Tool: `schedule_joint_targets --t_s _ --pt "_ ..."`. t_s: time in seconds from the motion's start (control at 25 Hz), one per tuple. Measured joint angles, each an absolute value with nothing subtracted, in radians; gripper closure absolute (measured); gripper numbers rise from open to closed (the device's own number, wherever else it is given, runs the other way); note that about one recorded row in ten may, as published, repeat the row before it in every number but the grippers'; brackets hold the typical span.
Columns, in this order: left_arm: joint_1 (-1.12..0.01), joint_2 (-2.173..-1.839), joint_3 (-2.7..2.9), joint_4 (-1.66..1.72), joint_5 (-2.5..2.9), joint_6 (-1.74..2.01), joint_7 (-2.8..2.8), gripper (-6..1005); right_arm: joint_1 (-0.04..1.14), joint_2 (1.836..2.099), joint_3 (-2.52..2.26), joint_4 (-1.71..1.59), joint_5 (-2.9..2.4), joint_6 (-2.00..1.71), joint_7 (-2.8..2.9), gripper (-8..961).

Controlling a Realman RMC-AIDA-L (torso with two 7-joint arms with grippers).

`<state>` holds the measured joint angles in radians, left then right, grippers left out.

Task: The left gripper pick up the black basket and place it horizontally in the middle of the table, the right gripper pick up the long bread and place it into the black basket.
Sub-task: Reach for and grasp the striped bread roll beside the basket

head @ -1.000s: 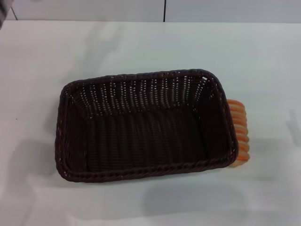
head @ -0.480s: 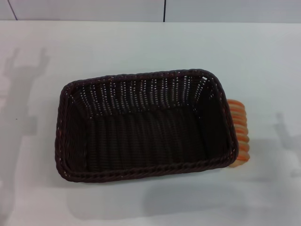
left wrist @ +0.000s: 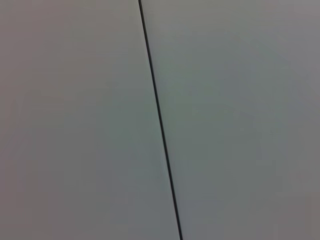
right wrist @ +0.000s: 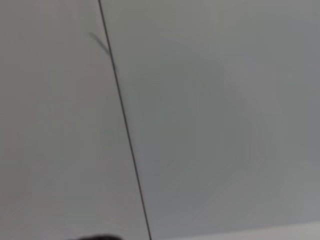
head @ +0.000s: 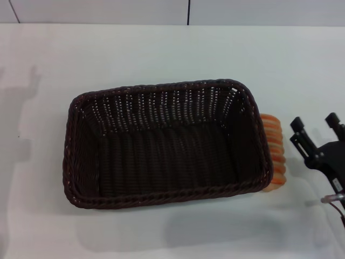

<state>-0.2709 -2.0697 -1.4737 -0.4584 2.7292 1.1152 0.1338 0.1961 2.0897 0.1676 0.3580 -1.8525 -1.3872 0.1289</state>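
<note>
The black basket (head: 161, 145) lies lengthwise across the middle of the white table (head: 161, 54), open side up and empty. The long bread (head: 274, 151), tan with orange stripes, lies on the table against the basket's right end, partly hidden by the rim. My right gripper (head: 315, 127) has come in at the right edge of the head view, just right of the bread, fingers spread apart and empty. My left gripper is out of view; only its shadow falls on the table's far left. Both wrist views show only a plain wall with a dark seam.
A pale wall (head: 108, 11) with a dark vertical seam (head: 188, 12) runs behind the table's far edge. White tabletop lies behind, in front of and left of the basket.
My right gripper has entered the head view from the right and now sits beside the bread. The left arm's shadow on the far left has shifted and shrunk. Basket and bread have not moved.
</note>
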Motion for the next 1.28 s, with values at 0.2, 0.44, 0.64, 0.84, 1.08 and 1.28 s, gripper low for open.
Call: schedule_joint_targets --t_s 0.2,0.44,0.64,0.84,1.08,1.28 --pt "-0.285 -2.07 -1.471 -0.457 2.734 1.11 0.133 208 0.236 2.09 0.138 0.368 -1.853 -1.31 0.129 177" --pt "-0.3 -2.069 -1.458 -0.455 2.735 1.096 0.133 208 0.266 2.09 0.132 0.379 -1.853 -1.248 0.129 181" --pt "-0.307 -2.067 -1.448 -0.454 2.735 1.085 0.133 208 0.283 2.089 0.132 0.379 -1.853 -1.198 0.132 184" --pt "-0.31 -2.067 -1.448 -0.453 2.735 1.082 0.133 208 0.302 2.088 0.134 0.379 -1.853 -1.154 0.135 187" --pt "-0.319 -2.068 -1.447 -0.442 2.735 1.078 0.134 208 0.32 2.088 0.14 0.38 -1.852 -1.106 0.136 191" --pt "-0.322 -2.068 -1.446 -0.442 2.735 1.078 0.134 208 0.327 2.086 0.143 0.384 -1.847 -1.076 0.137 213"
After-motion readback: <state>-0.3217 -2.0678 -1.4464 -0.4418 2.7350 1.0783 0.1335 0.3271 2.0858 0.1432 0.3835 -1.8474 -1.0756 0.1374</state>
